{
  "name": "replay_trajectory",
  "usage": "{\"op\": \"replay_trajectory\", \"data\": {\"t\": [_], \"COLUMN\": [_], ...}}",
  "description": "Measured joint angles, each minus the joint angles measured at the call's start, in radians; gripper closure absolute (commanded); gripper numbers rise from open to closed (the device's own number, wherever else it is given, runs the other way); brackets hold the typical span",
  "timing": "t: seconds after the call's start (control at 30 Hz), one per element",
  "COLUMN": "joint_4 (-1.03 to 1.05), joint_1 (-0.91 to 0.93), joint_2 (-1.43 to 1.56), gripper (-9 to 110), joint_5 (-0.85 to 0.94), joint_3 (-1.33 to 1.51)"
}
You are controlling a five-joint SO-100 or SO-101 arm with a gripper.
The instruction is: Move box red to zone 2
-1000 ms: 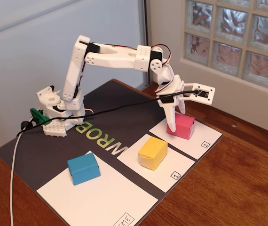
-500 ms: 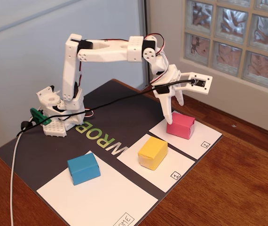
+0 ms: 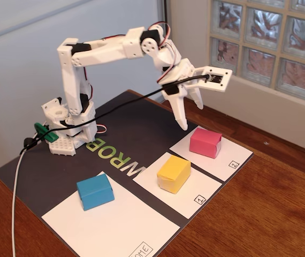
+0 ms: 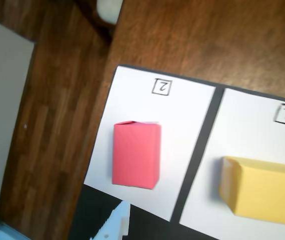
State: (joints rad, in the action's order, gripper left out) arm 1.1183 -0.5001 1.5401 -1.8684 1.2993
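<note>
Red box (image 3: 205,142) on zone 2 sheet (image 3: 233,158), clear below gripper (image 3: 191,114)

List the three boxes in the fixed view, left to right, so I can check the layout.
Blue box → yellow box → red box, which sits on the sheet marked 2.
</note>
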Motion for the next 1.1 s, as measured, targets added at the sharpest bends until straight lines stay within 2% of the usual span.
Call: {"op": "replay_trajectory", "data": {"t": [0.33, 0.6, 0.73, 1.1], "joint_4": [0.146, 0.239, 0.377, 0.512], "joint_1": [0.144, 0.252, 0.304, 0.327], "joint_2": [0.112, 0.256, 0.330, 0.526], "gripper": [101, 102, 102, 102], "joint_5": [0.006, 0.060, 0.067, 0.071], "joint_3": [0.035, 0.190, 0.265, 0.434]}}
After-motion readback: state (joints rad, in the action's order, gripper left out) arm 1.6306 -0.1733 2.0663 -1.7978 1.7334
